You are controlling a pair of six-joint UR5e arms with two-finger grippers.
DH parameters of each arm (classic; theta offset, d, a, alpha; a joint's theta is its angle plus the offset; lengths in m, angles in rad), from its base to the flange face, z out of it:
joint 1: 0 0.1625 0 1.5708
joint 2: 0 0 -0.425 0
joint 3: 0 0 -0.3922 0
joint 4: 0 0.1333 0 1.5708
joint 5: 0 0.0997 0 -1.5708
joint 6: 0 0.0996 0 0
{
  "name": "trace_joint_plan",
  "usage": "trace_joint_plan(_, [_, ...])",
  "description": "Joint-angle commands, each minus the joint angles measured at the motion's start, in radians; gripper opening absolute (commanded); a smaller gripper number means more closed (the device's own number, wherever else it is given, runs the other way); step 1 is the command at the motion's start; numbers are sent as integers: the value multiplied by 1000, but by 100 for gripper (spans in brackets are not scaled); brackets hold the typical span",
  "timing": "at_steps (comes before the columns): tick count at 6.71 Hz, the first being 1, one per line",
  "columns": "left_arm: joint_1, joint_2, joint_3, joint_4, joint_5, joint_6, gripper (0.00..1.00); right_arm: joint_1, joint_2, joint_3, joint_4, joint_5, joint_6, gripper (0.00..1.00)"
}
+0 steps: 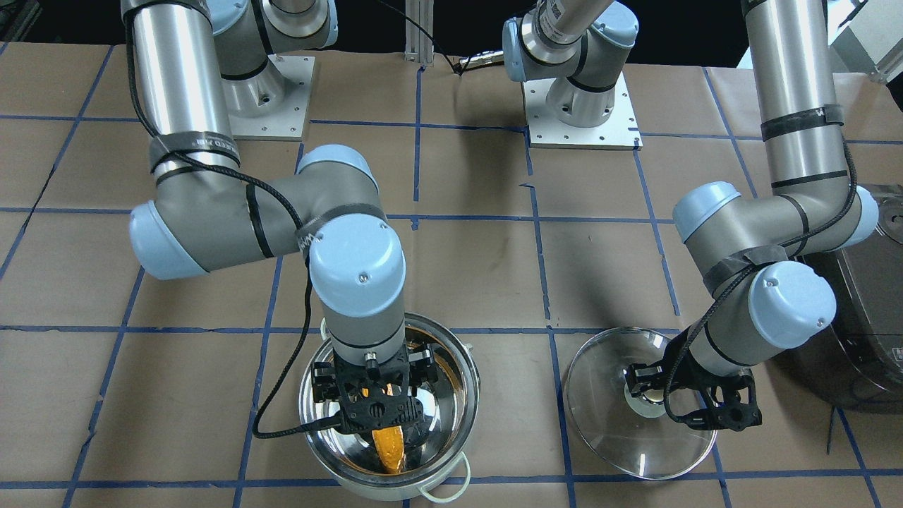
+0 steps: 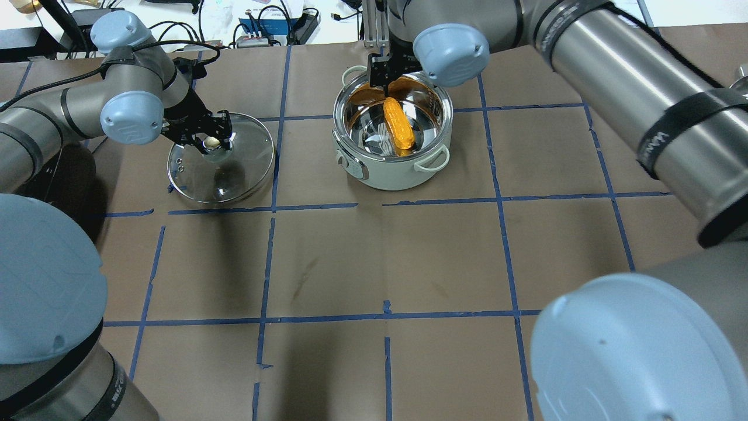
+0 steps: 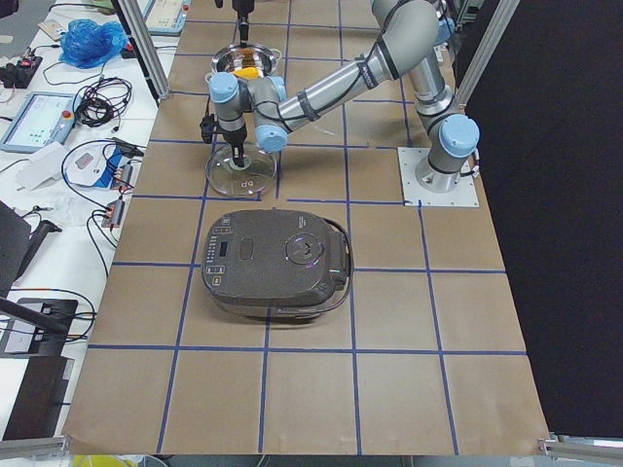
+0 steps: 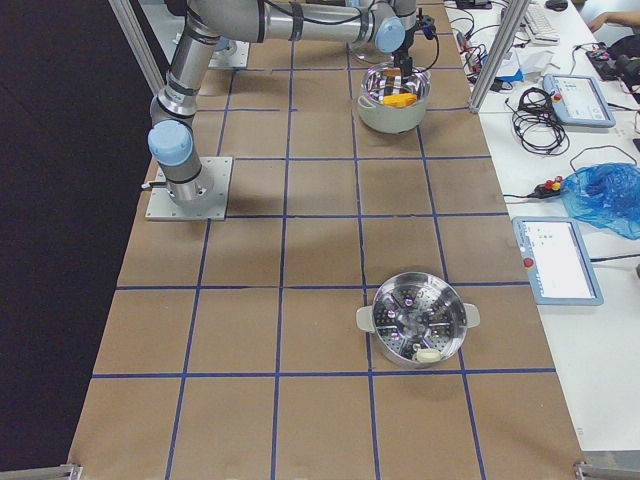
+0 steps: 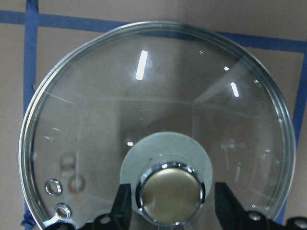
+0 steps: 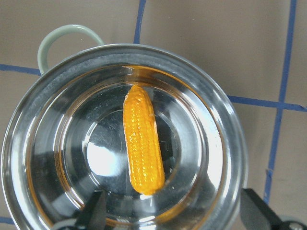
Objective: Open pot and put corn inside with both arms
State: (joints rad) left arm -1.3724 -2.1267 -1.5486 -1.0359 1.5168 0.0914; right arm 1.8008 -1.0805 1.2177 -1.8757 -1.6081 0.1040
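The pot (image 2: 388,175), shiny steel with pale loop handles, stands open on the table (image 2: 444,251). The bumpy orange corn (image 2: 398,126) lies flat on its bottom. The right gripper (image 6: 175,213) hangs above it, jaws spread and empty. The glass lid (image 2: 248,161) lies beside the pot. The left gripper (image 5: 172,203) straddles the round metal knob (image 5: 169,189), jaws released (only the wrist view shows the gaps).

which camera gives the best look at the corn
The right wrist-mounted view: the corn lies whole and unobstructed on the pot floor. Overhead shows it whole but smaller; front-facing half hides it behind the right gripper; the side views show a yellow speck; the left wrist none.
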Motion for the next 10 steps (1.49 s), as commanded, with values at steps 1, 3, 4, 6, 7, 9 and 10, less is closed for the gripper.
trace_joint_plan(1, [-14,41,28,-21,14,-15,100,-125,-160,23,210,5,-32,100])
trace_joint_plan(3, [-25,198,36,-265,34,-25,100,-220,-318,179,231,7,-46,100])
trace_joint_plan(4, [-55,279,38,-359,93,-27,100,-206,-385,277,208,7,-31,100])
trace_joint_plan(6, [-132,393,73,-494,129,-27,100,-213,-403,318,167,-9,-43,100])
trace_joint_plan(7, [-148,389,126,-556,122,-25,100,-212,-403,303,174,-6,-44,100])
trace_joint_plan(9, [-146,386,154,-564,56,-25,100,-202,-401,269,196,-3,-34,100])
trace_joint_plan(10, [-146,389,154,-569,51,-25,100,-201,-400,266,219,-1,-30,100])
